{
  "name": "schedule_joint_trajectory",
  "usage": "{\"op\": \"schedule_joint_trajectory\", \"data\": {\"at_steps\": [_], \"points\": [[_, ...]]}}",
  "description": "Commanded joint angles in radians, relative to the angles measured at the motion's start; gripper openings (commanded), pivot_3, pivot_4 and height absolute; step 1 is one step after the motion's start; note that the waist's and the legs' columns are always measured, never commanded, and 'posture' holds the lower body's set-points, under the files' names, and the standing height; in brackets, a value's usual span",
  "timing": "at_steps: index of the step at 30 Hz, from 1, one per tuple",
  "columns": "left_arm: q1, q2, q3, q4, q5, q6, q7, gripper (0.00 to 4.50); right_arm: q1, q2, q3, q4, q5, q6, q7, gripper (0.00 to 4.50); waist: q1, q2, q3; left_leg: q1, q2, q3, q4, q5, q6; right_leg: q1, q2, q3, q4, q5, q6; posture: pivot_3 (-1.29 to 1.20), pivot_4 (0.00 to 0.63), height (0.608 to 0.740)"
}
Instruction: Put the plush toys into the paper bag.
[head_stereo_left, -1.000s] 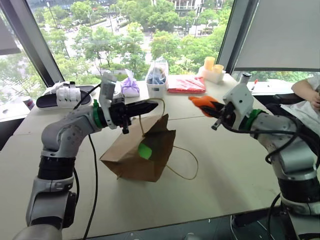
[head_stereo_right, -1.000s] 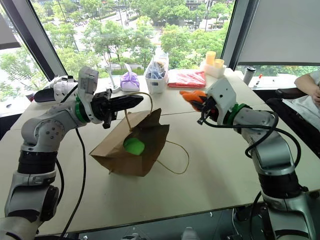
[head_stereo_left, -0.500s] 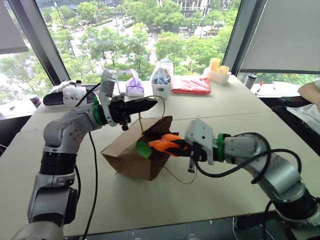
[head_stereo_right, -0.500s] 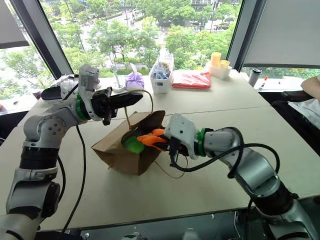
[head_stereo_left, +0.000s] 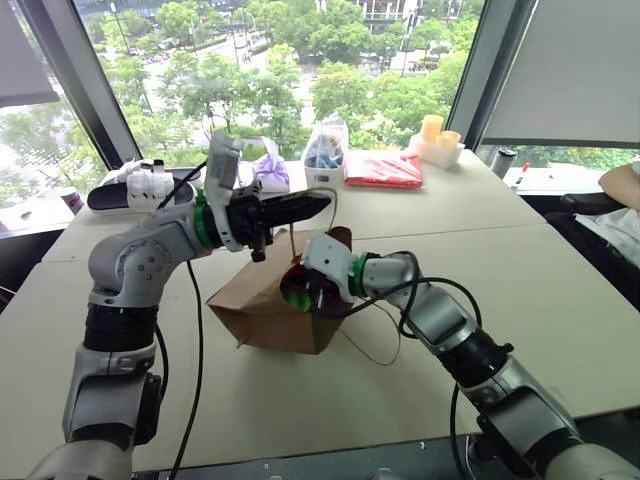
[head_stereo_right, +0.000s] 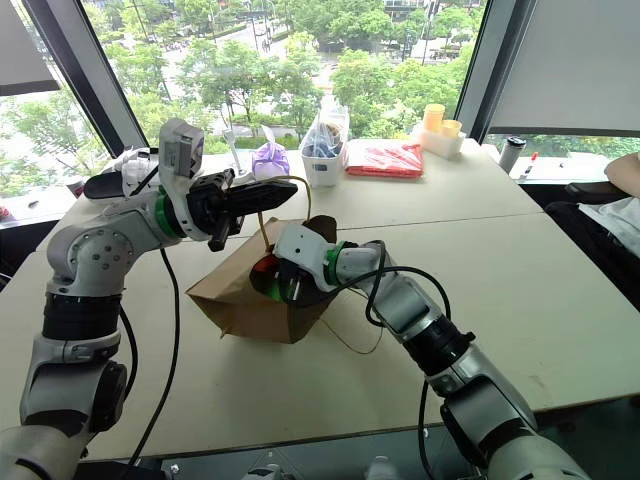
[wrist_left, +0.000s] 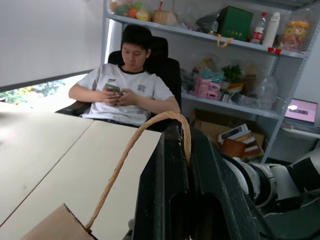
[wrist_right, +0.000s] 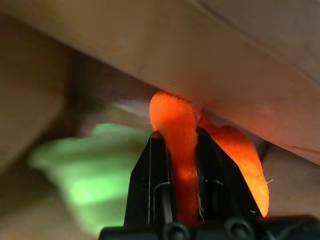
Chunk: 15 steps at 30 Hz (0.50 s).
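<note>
The paper bag (head_stereo_left: 265, 310) lies on its side on the worktop (head_stereo_left: 520, 290), with its mouth turned toward the right arm and lifted open. The left gripper (head_stereo_left: 318, 205) is fully closed on one cord handle (wrist_left: 131, 150) of the bag and holds it raised above the mouth; the other handle (head_stereo_left: 380, 345) lies loose on the worktop beside the bag. The right gripper (wrist_right: 175, 145) reaches into the mouth of the bag, and its fingers are nearly closed around the orange plush toy (wrist_right: 172, 125), which sticks out between them just under the upper paper wall. The green plush toy (wrist_right: 92, 175) is already inside the bag, lying close beside the orange one. Near the windows, at the far edge of the worktop, stand a purple pouch (head_stereo_left: 266, 170), a clear bag with blue items (head_stereo_left: 324, 150) and a flat red packet (head_stereo_left: 380, 170). A person (wrist_left: 127, 90) sits in a dark chair beyond the worktop.
</note>
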Motion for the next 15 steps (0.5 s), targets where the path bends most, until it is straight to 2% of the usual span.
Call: {"op": "schedule_joint_trajectory", "data": {"at_steps": [1, 5, 8, 12, 15], "points": [[-0.016, 0.011, 0.039, -0.046, -0.037, 0.009, 0.01, 0.0, -0.041, 0.027, -0.016, 0.032, -0.041, -0.062, -0.007, 1.92, -0.002, 0.0, 0.0, 0.0, 0.0, 0.0, 0.0, 0.0, 0.0, 0.0, 0.0, 0.0, 0.001, 0.0, 0.0, 0.0, 0.15, 0.74], [-0.014, 0.02, 0.048, -0.038, -0.036, 0.006, 0.015, 0.0, -0.03, 0.014, -0.036, -0.023, -0.036, -0.023, 0.033, 3.93, -0.002, 0.0, 0.0, 0.0, 0.0, 0.0, -0.001, 0.0, 0.0, -0.001, 0.0, 0.0, 0.001, 0.0, 0.0, 0.0, 0.15, 0.74], [-0.011, 0.03, 0.05, -0.019, -0.022, -0.006, 0.011, 0.0, -0.005, -0.034, -0.073, -0.126, -0.005, 0.036, 0.081, 3.93, -0.001, 0.0, 0.0, 0.0, 0.0, 0.0, -0.001, 0.0, 0.0, -0.001, 0.0, 0.0, 0.001, 0.0, 0.0, 0.0, 0.15, 0.74], [0.004, 0.044, 0.055, 0.018, 0.006, -0.031, -0.001, 0.0, 0.072, -0.228, -0.253, -0.401, 0.12, 0.235, 0.178, 3.93, 0.01, 0.0, 0.0, -0.001, 0.0, -0.001, 0.0, 0.0, 0.0, -0.001, 0.0, 0.0, 0.001, 0.0, 0.0, 0.0, 0.15, 0.74], [0.003, 0.047, 0.055, 0.036, 0.015, -0.046, -0.008, 0.0, 0.112, -0.315, -0.357, -0.502, 0.202, 0.344, 0.198, 3.93, 0.007, -0.001, 0.0, -0.001, -0.001, -0.001, 0.0, -0.004, 0.006, 0.001, 0.0, 0.0, -0.001, 0.0, 0.0, 0.0, 0.15, 0.74]]}}
